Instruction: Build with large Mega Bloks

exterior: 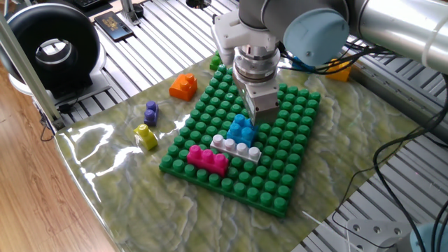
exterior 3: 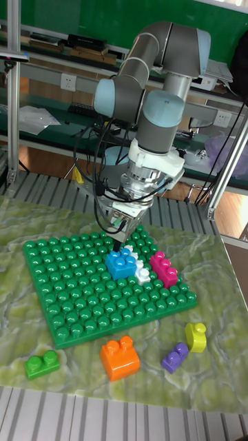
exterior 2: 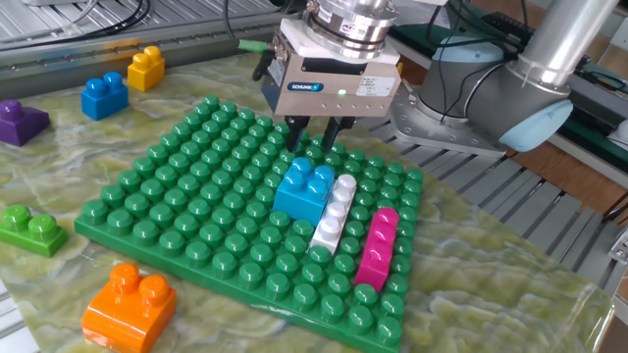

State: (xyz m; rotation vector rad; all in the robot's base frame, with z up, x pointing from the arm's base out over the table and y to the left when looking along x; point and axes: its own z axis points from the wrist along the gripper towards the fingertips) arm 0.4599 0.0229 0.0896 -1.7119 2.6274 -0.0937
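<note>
While you scan the other fixed view from its left edge, you meet a purple plastic brick (exterior 2: 20, 122) lying on the marbled green-and-cream mat (exterior 2: 510, 284) that covers the surface, then a glossy lime-green two-stud brick (exterior 2: 31, 230), a blue stacked brick (exterior 2: 103, 96) and a yellow stacked brick (exterior 2: 145, 68), all well apart from the build. Near the front edge sits a shiny orange two-stud brick (exterior 2: 128, 304), chunky and rounded at its corners.

Next comes the big square green studded baseplate (exterior 2: 177, 196), its round pegs in even rows. Pressed onto it, right of middle, are three bricks side by side: a light blue square four-stud brick (exterior 2: 304, 188), a long white-grey brick with a single row of studs (exterior 2: 333, 216) touching it, and a magenta long brick (exterior 2: 376, 246) just beside that one.

Your pincer (exterior 2: 313, 135) hangs upright just above the far end of the light blue brick, its two dark fingers (exterior 2: 297, 132) standing only a narrow gap apart with nothing between them; I can't tell if the tips touch the brick. Its boxy grey metal body carries a small lit green lamp.

In the tall fixed view, the pincer (exterior 3: 118, 243) again sits over the light blue brick (exterior 3: 122, 264).
</note>
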